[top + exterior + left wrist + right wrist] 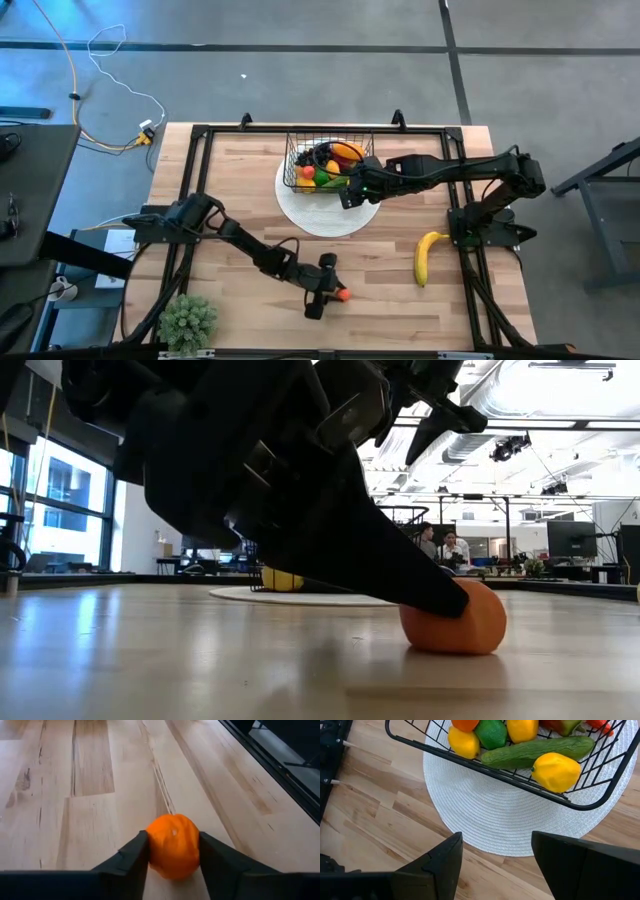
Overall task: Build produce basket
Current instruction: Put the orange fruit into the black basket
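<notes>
Left gripper (172, 857): sitting low at the table's (400, 270) near edge — fingers (131, 860) pressing both sides of the orange (173, 845), which is resting on the wood.
Right gripper (495, 855): hovering over the mat's (510, 825) edge just beside the basket (330, 160), jaws standing apart, holding nothing.
Basket: sitting on the mat, holding lemons (556, 771), cucumber (535, 751), lime (491, 734).
Banana (428, 256): lying on the table, well apart — right side.
</notes>
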Controlling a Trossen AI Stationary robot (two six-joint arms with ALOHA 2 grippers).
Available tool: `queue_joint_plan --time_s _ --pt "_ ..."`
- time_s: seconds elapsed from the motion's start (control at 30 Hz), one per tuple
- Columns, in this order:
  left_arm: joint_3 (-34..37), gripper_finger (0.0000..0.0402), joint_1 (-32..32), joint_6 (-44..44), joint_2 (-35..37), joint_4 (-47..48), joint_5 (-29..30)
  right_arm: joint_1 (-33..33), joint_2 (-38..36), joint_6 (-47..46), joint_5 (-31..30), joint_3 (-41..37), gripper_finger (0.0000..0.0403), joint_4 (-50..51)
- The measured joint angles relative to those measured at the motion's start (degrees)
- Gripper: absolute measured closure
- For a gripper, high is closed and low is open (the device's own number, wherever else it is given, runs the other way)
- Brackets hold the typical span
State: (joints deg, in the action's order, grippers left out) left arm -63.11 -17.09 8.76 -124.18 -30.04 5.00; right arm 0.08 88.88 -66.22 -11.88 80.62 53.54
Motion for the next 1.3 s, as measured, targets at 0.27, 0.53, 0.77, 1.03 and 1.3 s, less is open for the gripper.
queue_joint_plan --time_s 0.27,0.53,0.77,1.03,1.3 --pt "-0.02 0.0319 1.56 0.13 0.64 1.08 -4.62 0.00 0.00 0.10 -0.01 0.00 0.0187 0.34" --pt "0.04 0.0325 5.57 -1.41 5.81 7.74 -6.06 -0.09 -1.58 0.98 -5.28 -0.02 0.0187 1.25" --pt "0.03 0.0326 11.14 -1.50 10.83 12.42 -6.10 -1.54 -6.34 1.18 -9.81 -0.02 0.0187 1.53" --pt "0.04 0.0327 18.61 -6.55 18.86 19.12 -6.03 -3.86 -10.29 4.54 -10.40 -0.02 0.0187 1.49" --pt "0.00 0.0327 26.37 -11.18 27.65 25.77 -1.47 -5.89 -11.37 8.63 -10.23 -0.02 0.0187 1.95"
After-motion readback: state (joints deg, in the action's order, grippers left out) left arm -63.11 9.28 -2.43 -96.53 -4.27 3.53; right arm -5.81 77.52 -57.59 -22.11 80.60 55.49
